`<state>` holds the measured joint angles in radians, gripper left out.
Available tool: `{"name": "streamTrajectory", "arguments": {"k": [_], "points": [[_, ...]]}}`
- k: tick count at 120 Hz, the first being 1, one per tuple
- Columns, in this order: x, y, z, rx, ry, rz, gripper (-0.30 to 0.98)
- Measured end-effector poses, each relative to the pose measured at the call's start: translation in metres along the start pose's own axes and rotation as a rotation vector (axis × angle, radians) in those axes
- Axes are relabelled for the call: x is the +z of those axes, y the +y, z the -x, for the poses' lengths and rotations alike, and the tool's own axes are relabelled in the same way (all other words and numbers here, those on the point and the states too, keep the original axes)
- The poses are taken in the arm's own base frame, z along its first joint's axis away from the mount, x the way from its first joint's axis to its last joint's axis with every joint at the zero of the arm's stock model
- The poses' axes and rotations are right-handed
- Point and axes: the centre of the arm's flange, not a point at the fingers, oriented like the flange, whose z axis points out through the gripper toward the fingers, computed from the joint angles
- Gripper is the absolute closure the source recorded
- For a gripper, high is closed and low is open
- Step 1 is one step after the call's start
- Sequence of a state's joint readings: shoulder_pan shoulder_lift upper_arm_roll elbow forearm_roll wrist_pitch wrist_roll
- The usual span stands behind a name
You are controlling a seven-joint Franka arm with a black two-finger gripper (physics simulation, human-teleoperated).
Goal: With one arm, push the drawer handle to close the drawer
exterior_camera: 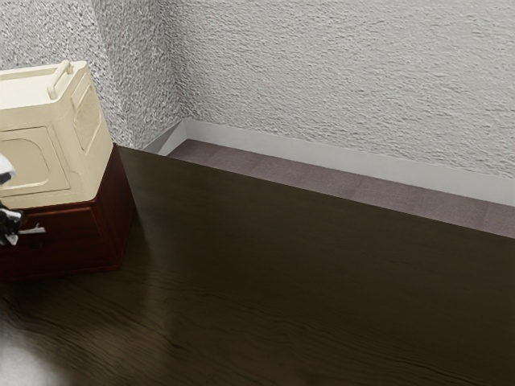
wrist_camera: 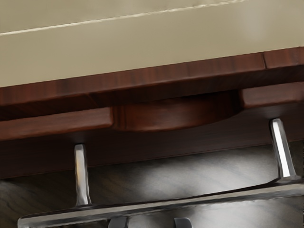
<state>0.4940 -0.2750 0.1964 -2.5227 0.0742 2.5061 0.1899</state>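
Two fingers point(wrist_camera: 118, 223) are showing apart in the wrist view, a gap running between them, and they're sitting right by the long bar of the metal handle point(wrist_camera: 152, 205); we're not seeing them clamped on it. Handle is standing off the red-brown drawer front point(wrist_camera: 57, 124) on two posts point(wrist_camera: 82, 175), fingers at the bar's side away from the front. In the exterior view we're seeing the gripper point(exterior_camera: 10, 228) at the left edge, partly cut off, handle end just beside it, low on the left. Cabinet point(exterior_camera: 115, 211) is sitting at the left on the dark table point(exterior_camera: 322, 281), cream box point(exterior_camera: 90, 133) resting on top of it. Textured wall point(exterior_camera: 346, 80) is filling the upper part, white baseboard point(exterior_camera: 322, 153) and brownish floor point(exterior_camera: 282, 170) running below it toward the right edge.
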Motion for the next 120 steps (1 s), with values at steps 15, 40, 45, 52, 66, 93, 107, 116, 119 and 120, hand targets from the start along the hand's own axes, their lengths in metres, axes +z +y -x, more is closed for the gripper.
{"name": "streamTrajectory", "arguments": {"k": [15,40,45,52,66,93,107,116,119,120], "points": [[-0.001,-0.001,-0.002,-0.002,0.027,-0.001,0.66],[-0.008,0.058,0.002,0.072,0.027,0.040,0.64],[-0.008,0.075,0.006,0.083,0.013,0.062,0.62],[-0.006,0.101,0.014,0.096,-0.013,0.095,0.60],[-0.010,0.168,0.027,0.153,-0.076,0.159,0.56],[-0.139,0.337,-0.058,0.398,-0.068,0.330,0.30],[-0.192,0.345,-0.122,0.446,-0.071,0.371,0.17],[-0.220,0.321,-0.143,0.431,-0.066,0.334,0.12],[-0.229,0.312,-0.147,0.423,-0.066,0.322,0.11],[-0.231,0.309,-0.149,0.420,-0.067,0.318,0.10]]}}
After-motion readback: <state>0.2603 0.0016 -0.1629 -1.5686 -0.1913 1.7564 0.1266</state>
